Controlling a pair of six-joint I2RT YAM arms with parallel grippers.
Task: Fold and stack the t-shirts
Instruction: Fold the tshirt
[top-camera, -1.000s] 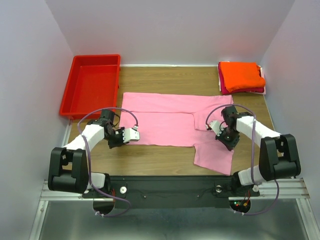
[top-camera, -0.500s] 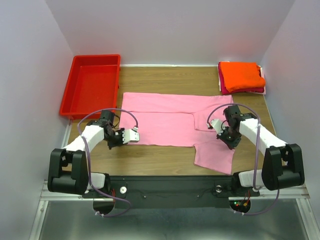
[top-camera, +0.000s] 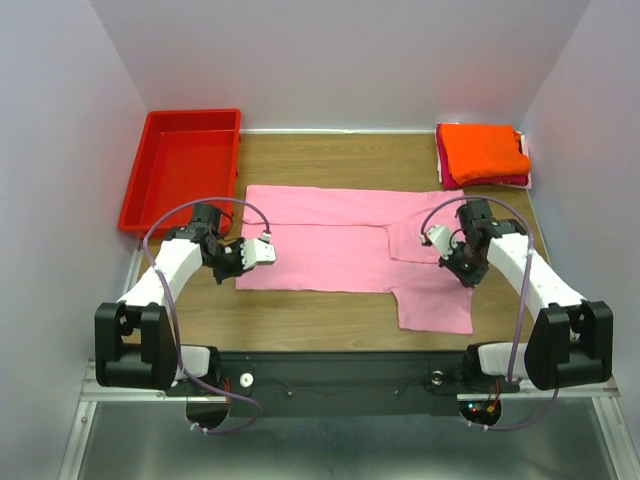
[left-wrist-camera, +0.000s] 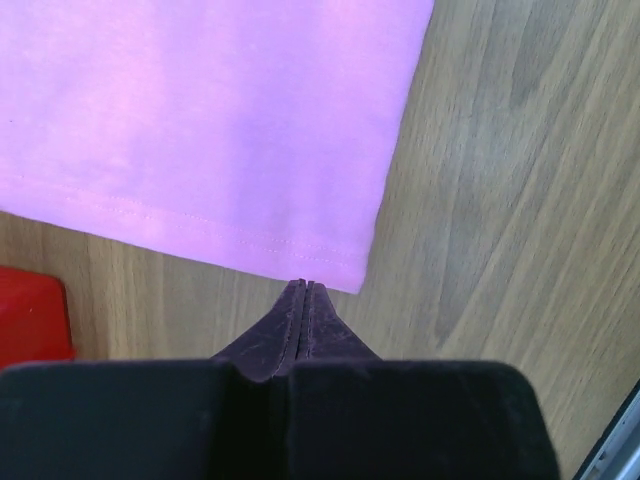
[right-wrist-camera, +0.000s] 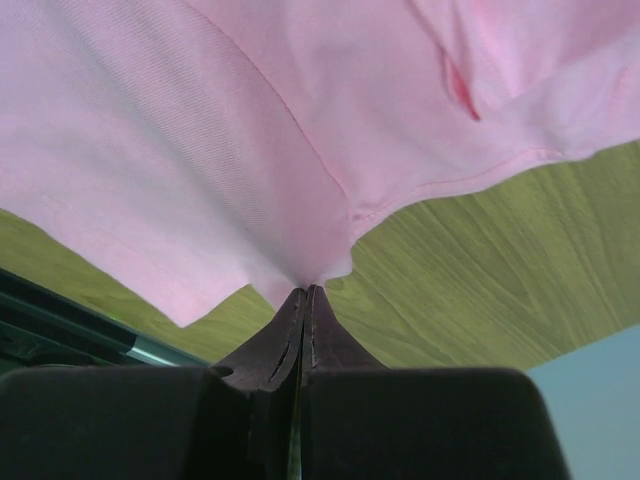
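A light pink t-shirt (top-camera: 320, 245) lies spread flat across the middle of the wooden table. My left gripper (top-camera: 238, 268) is shut at the shirt's left hem (left-wrist-camera: 200, 225), close to the near-left corner, its tips (left-wrist-camera: 305, 283) pinching the hem's very edge. My right gripper (top-camera: 468, 274) is shut on the right side of the same shirt (right-wrist-camera: 200, 130); the cloth puckers up into its tips (right-wrist-camera: 305, 288) and hangs lifted above the table. A folded bright orange t-shirt (top-camera: 482, 150) rests on a folded darker pink-red one (top-camera: 518, 181) at the far right corner.
A rigid red plastic tray (top-camera: 130, 215) stands at the far left, just beyond the left arm; its corner (left-wrist-camera: 30, 315) shows in the left wrist view. White walls close in both sides and the back. The black base rail (top-camera: 340, 370) runs along the near edge.
The left gripper shut, then shifted left and farther away. The right gripper carried its piece of shirt to the right and farther away, flattening the near-right flap.
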